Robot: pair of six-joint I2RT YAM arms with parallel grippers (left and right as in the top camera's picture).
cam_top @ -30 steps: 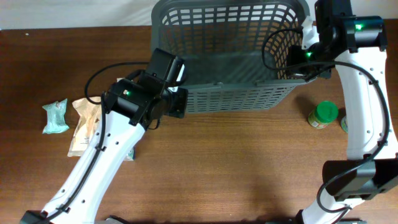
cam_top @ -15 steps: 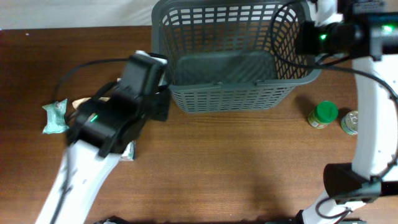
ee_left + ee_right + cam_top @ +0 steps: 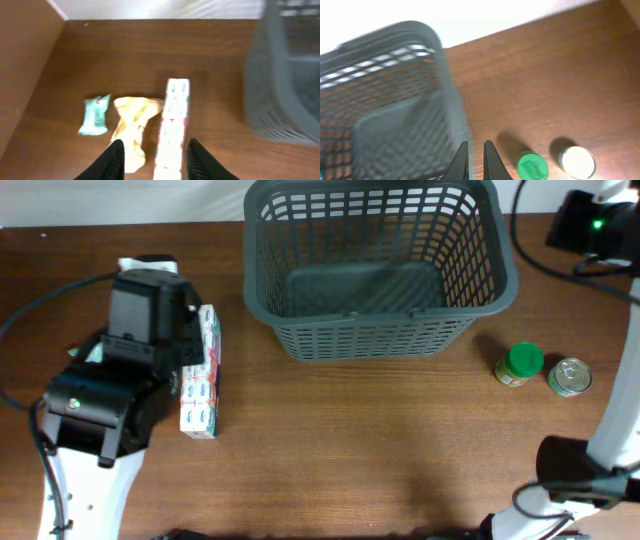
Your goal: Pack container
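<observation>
The container [image 3: 380, 338], a big dark grey lattice basket, stands at the back middle of the table with nothing inside; it also fills the right edge of the left wrist view [image 3: 280, 85] and the left of the right wrist view [image 3: 385, 100]. My left gripper [image 3: 156, 162] hovers open over a long white box [image 3: 172, 125] that lies flat on the table, left of the container [image 3: 200, 370]. My right gripper [image 3: 476, 161] is shut and empty, just off the container's right wall.
A tan pouch [image 3: 132, 127] and a teal packet [image 3: 95, 115] lie left of the box. A green-lidded jar [image 3: 520, 364] and a metal can [image 3: 569, 377] stand right of the container. The left arm [image 3: 110, 390] covers the table's left side.
The left arm swung left, away from the container's corner, and its jaws opened. The right arm drew back from the container's right rim. The white box came into sight.
</observation>
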